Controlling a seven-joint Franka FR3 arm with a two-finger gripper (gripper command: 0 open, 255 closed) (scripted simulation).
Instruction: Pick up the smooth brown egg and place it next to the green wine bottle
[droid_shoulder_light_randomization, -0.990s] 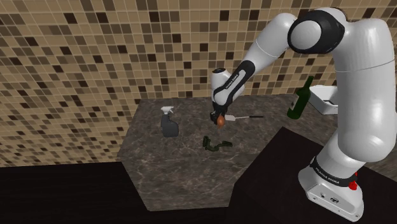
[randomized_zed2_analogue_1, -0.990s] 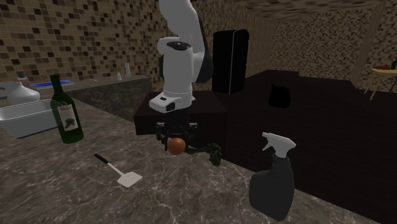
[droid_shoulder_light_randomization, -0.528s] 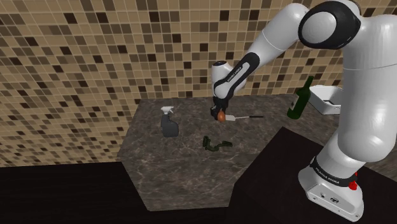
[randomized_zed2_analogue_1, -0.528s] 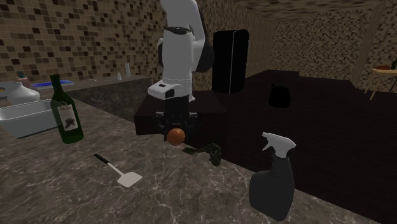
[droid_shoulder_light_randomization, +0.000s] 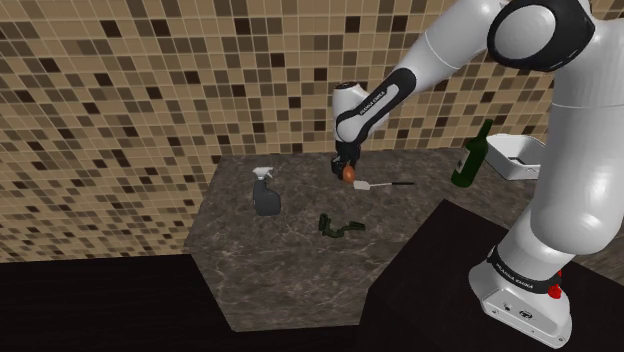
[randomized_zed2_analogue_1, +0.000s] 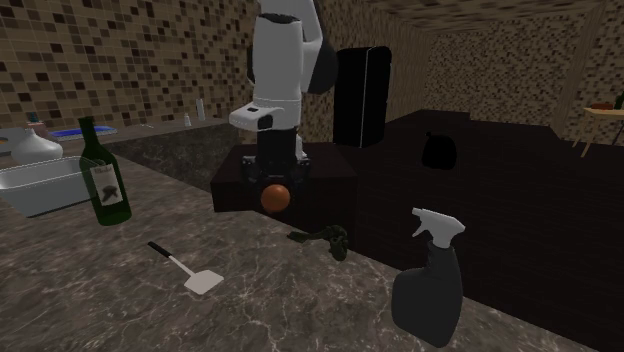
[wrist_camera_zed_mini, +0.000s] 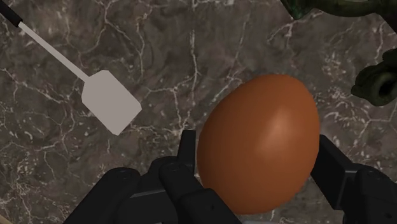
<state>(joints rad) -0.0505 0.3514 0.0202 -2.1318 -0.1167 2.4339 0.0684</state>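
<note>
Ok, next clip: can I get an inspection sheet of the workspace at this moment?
Surface: dark marbled counter, no spills seen.
Job's things: brown egg clasped between the fingers, off the counter; green wine bottle upright near the counter's edge, apart from the egg.
Clutter: white spatula lying flat; dark spray bottle upright; dark green object, kind unclear.
Grippers: gripper shut on the egg, pointing down.
Cables: nothing seen.
Surroundings: brown mosaic tile wall; white tray by the bottle; the stand.
</note>
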